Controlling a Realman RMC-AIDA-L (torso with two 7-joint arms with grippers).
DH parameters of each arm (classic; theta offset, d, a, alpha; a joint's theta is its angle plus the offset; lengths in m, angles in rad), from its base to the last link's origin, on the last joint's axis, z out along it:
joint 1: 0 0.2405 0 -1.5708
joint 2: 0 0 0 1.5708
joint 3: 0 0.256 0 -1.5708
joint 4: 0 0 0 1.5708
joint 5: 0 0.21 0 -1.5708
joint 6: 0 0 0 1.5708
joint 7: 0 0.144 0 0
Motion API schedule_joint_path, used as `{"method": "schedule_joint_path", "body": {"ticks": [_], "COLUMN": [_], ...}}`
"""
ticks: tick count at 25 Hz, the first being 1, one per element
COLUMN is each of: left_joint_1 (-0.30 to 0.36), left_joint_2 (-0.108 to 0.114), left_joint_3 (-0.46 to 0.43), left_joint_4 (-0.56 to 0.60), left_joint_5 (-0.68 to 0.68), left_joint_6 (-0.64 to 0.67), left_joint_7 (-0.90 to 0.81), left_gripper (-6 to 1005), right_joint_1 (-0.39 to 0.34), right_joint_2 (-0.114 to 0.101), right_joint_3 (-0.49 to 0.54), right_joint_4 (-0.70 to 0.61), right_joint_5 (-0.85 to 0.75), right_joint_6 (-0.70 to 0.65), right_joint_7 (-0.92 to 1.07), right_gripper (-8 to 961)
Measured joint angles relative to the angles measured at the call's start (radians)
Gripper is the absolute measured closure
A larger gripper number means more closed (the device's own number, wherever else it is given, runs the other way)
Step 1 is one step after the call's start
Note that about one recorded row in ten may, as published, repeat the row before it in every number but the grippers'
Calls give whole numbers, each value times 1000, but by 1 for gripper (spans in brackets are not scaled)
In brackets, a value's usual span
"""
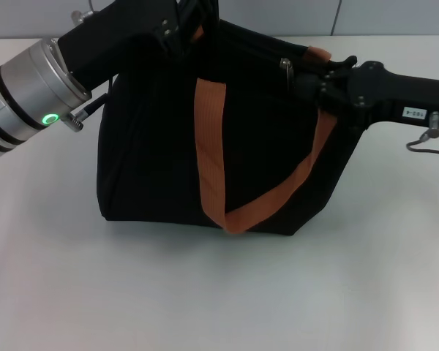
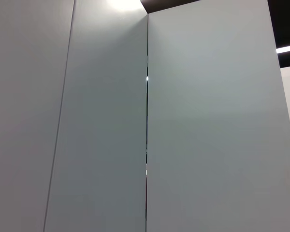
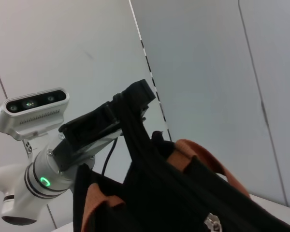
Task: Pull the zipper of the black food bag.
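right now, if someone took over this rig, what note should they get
Left end effector: at the top left corner of the boxy black fabric food bag, gripping the bag's top edge, as the right wrist view shows; shut on the fabric.
Right end effector: at the bag's top right end, beside the small silver metal zipper pull tab; whether it is open or shut cannot be told.
The bag stands on the white table, its orange-brown webbing strap hanging down the front.
Done: bag braced, both arms in place.
Left: confirm the grip on the tab, then pull the zipper along.
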Motion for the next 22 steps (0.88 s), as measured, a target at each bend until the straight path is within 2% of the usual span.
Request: {"method": "schedule_joint_path", "body": {"ticks": [1, 9, 18, 22], "left_joint_1": [1, 1, -4, -4], "left_joint_2": [0, 0, 0, 0], "left_joint_3": [0, 0, 0, 0], "left_joint_4": [0, 0, -1, -2], "left_joint_5": [0, 0, 0, 0], "left_joint_6": [2, 4, 5, 5], "left_joint_7": [0, 0, 0, 0], "left_gripper": [971, 971, 970, 970], "right_joint_1": [-11, -31, 30, 38], "right_joint_2": [0, -4, -6, -6], "right_joint_3": [0, 3, -4, -2], "right_joint_4": [-18, -35, 32, 38], "right_joint_5": [2, 43, 15, -5], "right_joint_6": [-1, -45, -10, 7], "right_joint_7": [5, 27, 53, 54], "right_gripper": [955, 956, 947, 747]}}
